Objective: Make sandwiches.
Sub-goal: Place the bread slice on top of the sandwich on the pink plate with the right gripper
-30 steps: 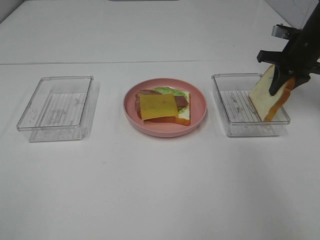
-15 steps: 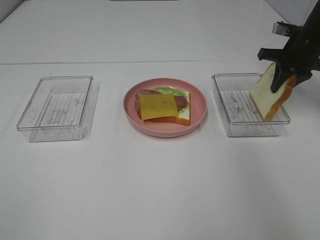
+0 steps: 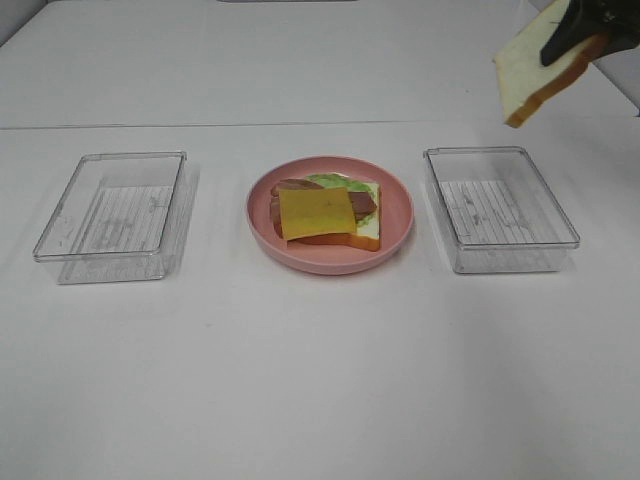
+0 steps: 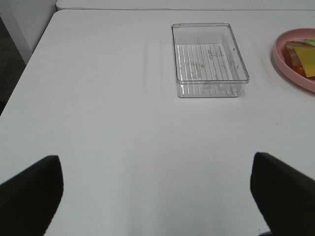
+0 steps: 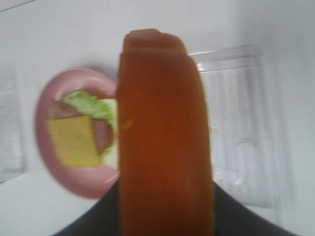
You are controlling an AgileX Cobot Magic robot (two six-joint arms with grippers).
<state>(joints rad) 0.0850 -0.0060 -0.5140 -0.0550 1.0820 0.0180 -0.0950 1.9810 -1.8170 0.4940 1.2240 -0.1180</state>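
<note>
My right jaws (image 3: pixel 572 30) are clamped on the top bread slice (image 3: pixel 535 75), which hangs tilted from them by its crust edge, high over the far end of the right tray (image 3: pixel 500 208). The open sandwich (image 3: pixel 325 212), cheese uppermost, sits on the pink plate (image 3: pixel 395 225), below and well to the left of these jaws. My left jaws (image 4: pixel 157 196) gape wide over bare desk (image 3: pixel 320 380), farther off.
</note>
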